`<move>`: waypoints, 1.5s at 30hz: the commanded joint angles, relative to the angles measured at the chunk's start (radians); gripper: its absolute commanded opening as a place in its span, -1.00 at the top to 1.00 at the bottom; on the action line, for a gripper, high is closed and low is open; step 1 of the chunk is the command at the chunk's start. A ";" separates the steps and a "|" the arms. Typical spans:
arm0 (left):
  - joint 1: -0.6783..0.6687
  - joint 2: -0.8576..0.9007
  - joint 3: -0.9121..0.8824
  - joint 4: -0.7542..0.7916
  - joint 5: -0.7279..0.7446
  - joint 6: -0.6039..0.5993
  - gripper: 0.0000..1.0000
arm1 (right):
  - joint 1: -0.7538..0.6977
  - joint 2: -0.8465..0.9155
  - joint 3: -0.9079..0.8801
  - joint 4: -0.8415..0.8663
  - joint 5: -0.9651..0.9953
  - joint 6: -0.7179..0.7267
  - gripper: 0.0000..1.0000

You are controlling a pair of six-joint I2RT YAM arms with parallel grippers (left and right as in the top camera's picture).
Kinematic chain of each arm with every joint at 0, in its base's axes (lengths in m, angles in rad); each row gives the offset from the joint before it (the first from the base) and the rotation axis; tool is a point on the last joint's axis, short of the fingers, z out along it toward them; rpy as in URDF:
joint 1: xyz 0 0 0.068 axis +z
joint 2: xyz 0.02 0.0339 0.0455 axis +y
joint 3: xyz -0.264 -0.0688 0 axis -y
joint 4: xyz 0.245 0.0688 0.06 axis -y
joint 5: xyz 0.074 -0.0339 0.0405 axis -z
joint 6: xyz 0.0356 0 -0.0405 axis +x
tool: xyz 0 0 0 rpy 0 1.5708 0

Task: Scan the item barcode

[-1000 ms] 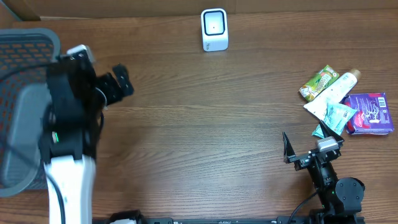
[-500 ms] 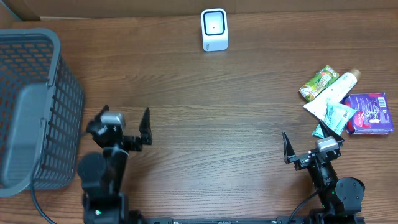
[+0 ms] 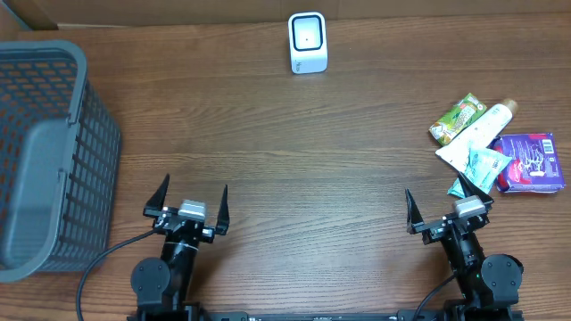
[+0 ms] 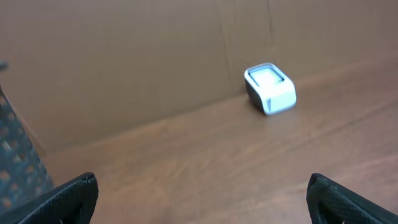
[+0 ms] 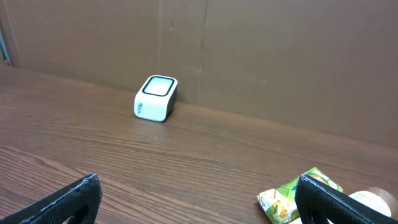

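We pulled the left gripper [image 3: 192, 201] from the basket [image 3: 62, 52] down and slightly right; it and the right gripper [image 3: 446, 212] gaped empty, seemingly between items.

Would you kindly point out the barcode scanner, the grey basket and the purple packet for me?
barcode scanner [image 3: 308, 40]: overhead view, on its white top face.
grey basket [image 3: 89, 169]: overhead view, on its mesh side wall.
purple packet [image 3: 533, 162]: overhead view, on the middle of its printed face.
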 commanded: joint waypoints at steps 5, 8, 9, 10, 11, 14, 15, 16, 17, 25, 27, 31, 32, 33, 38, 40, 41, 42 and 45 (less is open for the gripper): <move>-0.002 -0.072 -0.063 -0.048 -0.070 0.043 -1.00 | -0.004 -0.012 -0.011 0.005 0.007 0.003 -1.00; -0.002 -0.088 -0.063 -0.062 -0.073 0.042 -0.99 | -0.004 -0.012 -0.011 0.005 0.007 0.003 -1.00; -0.002 -0.088 -0.063 -0.062 -0.073 0.042 -0.99 | -0.004 -0.012 -0.011 0.005 0.007 0.003 -1.00; -0.002 -0.088 -0.063 -0.062 -0.072 0.042 -0.99 | -0.004 -0.012 -0.011 0.005 0.007 0.003 -1.00; -0.002 -0.088 -0.063 -0.062 -0.071 0.042 -0.99 | -0.004 -0.012 -0.011 0.005 0.007 0.003 -1.00; -0.002 -0.087 -0.063 -0.062 -0.072 0.042 -0.99 | -0.004 -0.012 -0.011 0.005 0.007 0.003 -1.00; -0.002 -0.086 -0.063 -0.062 -0.072 0.042 -0.99 | -0.004 -0.012 -0.011 0.005 0.007 0.003 -1.00; -0.002 -0.086 -0.063 -0.062 -0.072 0.042 -0.99 | -0.004 -0.012 -0.011 0.005 0.007 0.003 -1.00; -0.002 -0.086 -0.063 -0.062 -0.072 0.042 -0.99 | -0.004 -0.012 -0.011 0.005 0.007 0.003 -1.00; -0.002 -0.086 -0.063 -0.062 -0.072 0.042 -1.00 | -0.004 -0.012 -0.011 0.005 0.007 0.003 -1.00; -0.002 -0.086 -0.063 -0.062 -0.072 0.042 -0.99 | -0.004 -0.012 -0.011 0.005 0.007 0.003 -1.00; -0.002 -0.086 -0.063 -0.062 -0.072 0.042 -0.99 | -0.004 -0.012 -0.011 0.005 0.007 0.003 -1.00; -0.002 -0.086 -0.063 -0.062 -0.072 0.042 -0.99 | -0.004 -0.012 -0.011 0.005 0.007 0.003 -1.00; -0.002 -0.086 -0.063 -0.062 -0.072 0.042 -1.00 | -0.004 -0.012 -0.011 0.005 0.007 0.003 -1.00; -0.002 -0.086 -0.063 -0.062 -0.072 0.042 -0.99 | -0.004 -0.012 -0.011 0.005 0.007 0.003 -1.00; -0.002 -0.086 -0.063 -0.062 -0.072 0.042 -0.99 | -0.004 -0.012 -0.011 0.005 0.007 0.003 -1.00; -0.002 -0.086 -0.063 -0.062 -0.072 0.042 -0.99 | -0.004 -0.012 -0.011 0.005 0.007 0.003 -1.00; -0.002 -0.086 -0.063 -0.062 -0.072 0.042 -1.00 | -0.004 -0.012 -0.011 0.005 0.007 0.003 -1.00; -0.002 -0.086 -0.063 -0.062 -0.072 0.042 -0.99 | -0.004 -0.012 -0.011 0.005 0.007 0.003 -1.00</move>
